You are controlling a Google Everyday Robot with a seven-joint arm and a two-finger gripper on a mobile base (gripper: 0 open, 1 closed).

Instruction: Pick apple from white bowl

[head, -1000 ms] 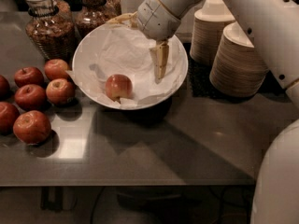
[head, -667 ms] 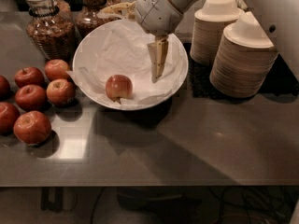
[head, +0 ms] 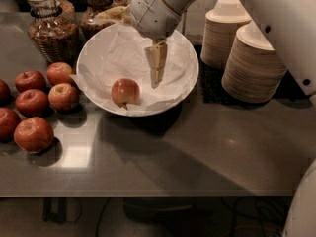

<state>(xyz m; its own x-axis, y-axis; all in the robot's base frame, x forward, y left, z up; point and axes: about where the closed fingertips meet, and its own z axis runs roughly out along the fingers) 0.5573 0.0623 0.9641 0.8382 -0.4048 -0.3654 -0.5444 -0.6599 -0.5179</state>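
1 apple [head: 125,92], pale red-orange, lies in the white bowl [head: 189,79], low in its near-left part, resting on the crumpled white paper [head: 116,51] that lines it. The apple sits upright and nothing touches it but the paper.

My jaws hang inside the bowl, just to the right of the apple and a little behind it, pointing down at a slant over the paper. They are near the apple but apart from it, with bare paper between us. They stand wide open; they have hold of nothing. My white arm [head: 163,4] reaches in from the upper right, crossing the bowl's far rim.

The bowl stands on the dark desk [head: 197,147], towards its back half. To the left of the bowl a group of darker red apples [head: 33,134] lies on the desk, the nearest of them just beside the bowl's left rim. Behind the bowl stand 2 glass jars [head: 48,31] with brown contents. To the right stand 2 stacks of beige paper bowls [head: 254,63], 1 behind the other, near the white bowl's right rim but not touching it.
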